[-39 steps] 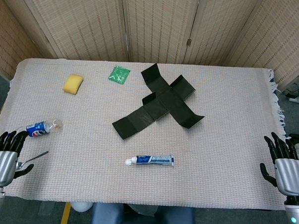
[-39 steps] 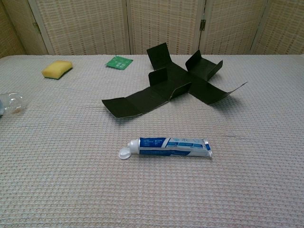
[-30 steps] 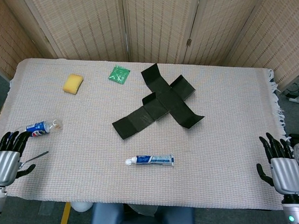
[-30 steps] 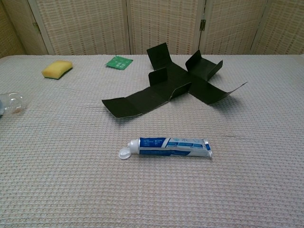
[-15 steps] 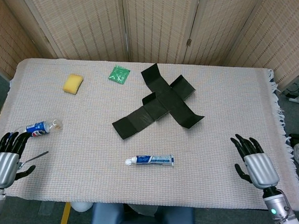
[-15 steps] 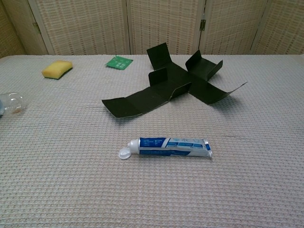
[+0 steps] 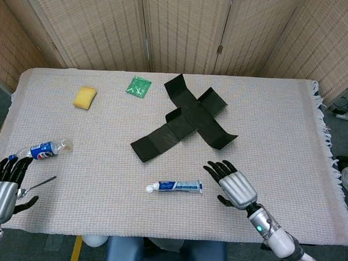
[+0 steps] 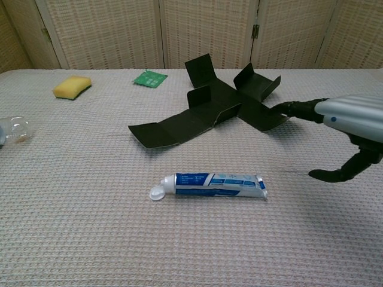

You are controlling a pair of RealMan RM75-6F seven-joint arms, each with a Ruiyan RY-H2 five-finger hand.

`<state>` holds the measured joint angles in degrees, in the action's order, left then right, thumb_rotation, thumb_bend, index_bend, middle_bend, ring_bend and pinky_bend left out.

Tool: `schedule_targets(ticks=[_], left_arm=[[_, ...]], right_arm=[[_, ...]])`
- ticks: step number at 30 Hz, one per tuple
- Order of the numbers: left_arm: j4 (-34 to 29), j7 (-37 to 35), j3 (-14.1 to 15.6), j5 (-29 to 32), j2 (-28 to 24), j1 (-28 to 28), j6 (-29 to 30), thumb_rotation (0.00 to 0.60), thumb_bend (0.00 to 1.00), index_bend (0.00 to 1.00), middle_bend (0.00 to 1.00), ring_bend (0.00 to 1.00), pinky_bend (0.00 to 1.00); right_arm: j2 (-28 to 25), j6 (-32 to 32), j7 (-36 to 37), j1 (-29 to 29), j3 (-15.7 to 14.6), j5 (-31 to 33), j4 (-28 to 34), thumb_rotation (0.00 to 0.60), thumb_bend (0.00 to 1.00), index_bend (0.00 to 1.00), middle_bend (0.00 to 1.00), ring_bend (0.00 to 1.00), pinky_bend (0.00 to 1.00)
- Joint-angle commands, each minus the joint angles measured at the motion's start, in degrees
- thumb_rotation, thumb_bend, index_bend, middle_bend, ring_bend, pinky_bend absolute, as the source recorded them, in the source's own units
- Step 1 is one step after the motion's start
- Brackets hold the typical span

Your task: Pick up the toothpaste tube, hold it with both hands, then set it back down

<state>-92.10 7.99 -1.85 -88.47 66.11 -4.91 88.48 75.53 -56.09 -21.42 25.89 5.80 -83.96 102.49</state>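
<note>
The right robot hand point(image 7: 233, 185) hovers low over the worktop point(image 7: 289, 130) with its fingers spread and nothing in them, just beside the crimped end of the toothpaste tube point(image 7: 175, 186). Its open fingers point up the table past that end, which looks like a set-up for closing on the tube from the right side. The tube lies flat near the front edge, white cap to the left, untouched, so the pick-up has not begun.

The left robot hand point(image 7: 3, 182) waits at the front left corner, fingers apart and empty, well apart from the tube; it will probably join only once the tube is lifted. Close to it lie a spoon point(image 7: 39, 185) and a small bottle point(image 7: 46, 148). Farther back sits an unfolded black box point(image 7: 183, 119).
</note>
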Motion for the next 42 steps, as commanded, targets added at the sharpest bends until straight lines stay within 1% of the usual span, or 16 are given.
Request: schedule_targets(ticks=[1, 5, 12, 19, 23, 29, 36, 40, 42], left_arm=[[0.2, -0.5, 0.0, 0.3, -0.1, 0.2, 0.0, 0.6, 0.21, 0.07, 0.14, 0.09, 0.0], [0.1, -0.8, 0.2, 0.0, -0.3, 0.1, -0.4, 0.6, 0.21, 0.07, 0.14, 0.09, 0.0], [-0.1, -0.7, 0.3, -0.5, -0.4, 0.0, -0.5, 0.6, 0.21, 0.07, 0.14, 0.09, 0.0], [0.0, -0.4, 0.4, -0.2, -0.2, 0.0, -0.9, 0.6, 0.21, 0.07, 0.14, 0.09, 0.0], [0.2, -0.3, 0.4, -0.2, -0.1, 0.0, -1.0, 0.6, 0.21, 0.07, 0.14, 0.09, 0.0], [0.7, -0.5, 0.3, 0.2, 0.2, -0.2, -1.5, 0.6, 0.21, 0.07, 0.14, 0.09, 0.0], [1.4, -1.2, 0.3, 0.1, 0.4, -0.3, -1.8, 0.6, 0.21, 0.07, 0.14, 0.09, 0.0], [1.8, -1.8, 0.2, -0.1, 0.5, -0.3, -1.4, 0.6, 0.21, 0.07, 0.14, 0.09, 0.0], [1.9, -2.5, 0.0, -0.4, 0.5, -0.4, -1.1, 0.6, 0.21, 0.07, 0.14, 0.09, 0.0]], right_arm=[[6.0, 2.8, -3.6, 3.5, 1.4, 4.1, -3.1, 0.6, 0.35, 0.04, 0.16, 0.13, 0.09], [10.4, 5.1, -5.5, 6.3, 2.5, 7.7, -5.7, 0.6, 0.35, 0.13, 0.21, 0.17, 0.13], [17.1, 7.4, -6.6, 10.5, 4.0, 13.0, -10.3, 0.6, 0.34, 0.22, 0.28, 0.23, 0.18], [21.3, 8.5, -7.2, 13.4, 4.0, 16.0, -14.6, 0.6, 0.34, 0.29, 0.32, 0.27, 0.2], [23.0, 8.0, -7.3, 14.4, 4.0, 16.9, -16.5, 0.6, 0.34, 0.31, 0.33, 0.29, 0.2], [25.4, 7.3, -6.6, 15.5, 4.0, 17.6, -19.3, 0.6, 0.34, 0.35, 0.37, 0.32, 0.23], [27.9, 7.4, -8.3, 17.3, 3.8, 19.7, -22.2, 0.6, 0.34, 0.44, 0.43, 0.38, 0.24], [28.8, 6.6, -8.0, 17.7, 3.8, 19.6, -23.2, 0.6, 0.42, 0.53, 0.5, 0.45, 0.24], [28.8, 6.0, -6.9, 17.7, 3.9, 18.9, -23.4, 0.6, 0.48, 0.57, 0.53, 0.49, 0.27]])
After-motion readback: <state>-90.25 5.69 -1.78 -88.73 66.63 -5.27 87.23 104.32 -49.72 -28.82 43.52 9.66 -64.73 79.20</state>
